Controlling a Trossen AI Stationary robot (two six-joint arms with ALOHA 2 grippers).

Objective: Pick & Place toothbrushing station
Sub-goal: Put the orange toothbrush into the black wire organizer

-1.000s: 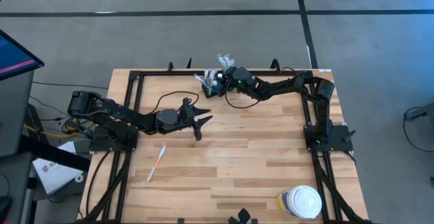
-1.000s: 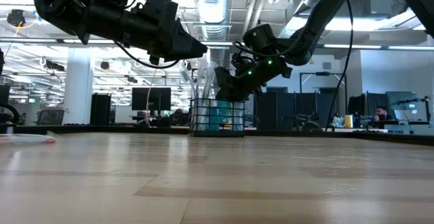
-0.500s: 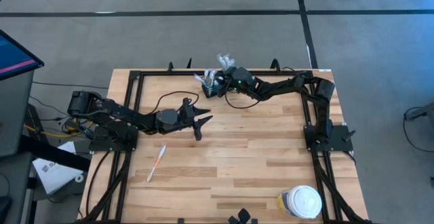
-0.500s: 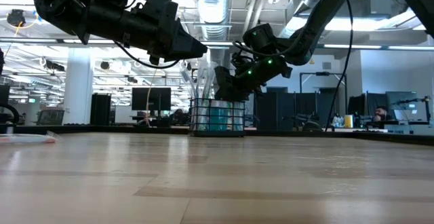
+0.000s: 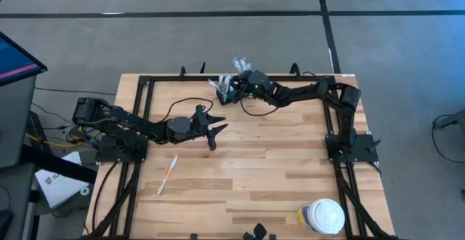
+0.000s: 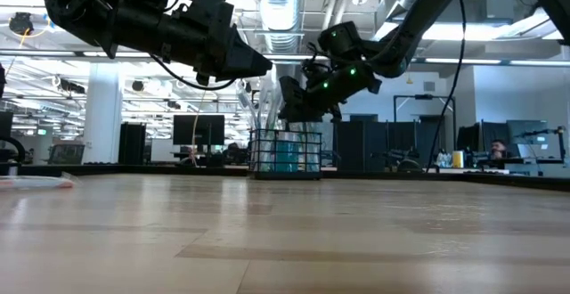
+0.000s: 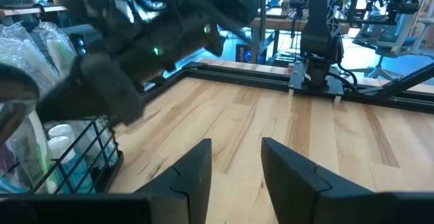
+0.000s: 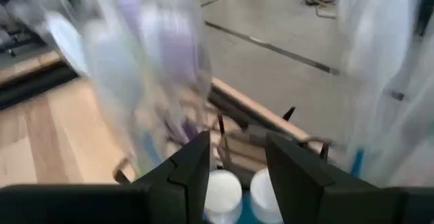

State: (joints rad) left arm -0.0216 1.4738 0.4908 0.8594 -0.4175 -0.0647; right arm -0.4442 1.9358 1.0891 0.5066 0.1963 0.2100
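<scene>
The toothbrushing station (image 5: 224,92) is a small black wire caddy. It stands by its base on the table near the far edge, holding plastic-wrapped brushes (image 8: 156,68) and white-capped bottles (image 8: 224,191). It also shows in the low view (image 6: 287,154) and the left wrist view (image 7: 64,157). My right gripper (image 5: 237,86) is open and hovers just above the caddy's top (image 6: 298,98), touching nothing. My left gripper (image 5: 216,130) is open and empty over the table's middle, held above the wood (image 6: 245,62).
A white pen-like stick with an orange tip (image 5: 168,174) lies on the table's left half. A round white-lidded jar with a yellow label (image 5: 322,217) stands at the near right corner. Black frame rails (image 5: 145,116) run along the table's edges.
My right gripper has risen a little above the caddy, which stays standing on the table.
</scene>
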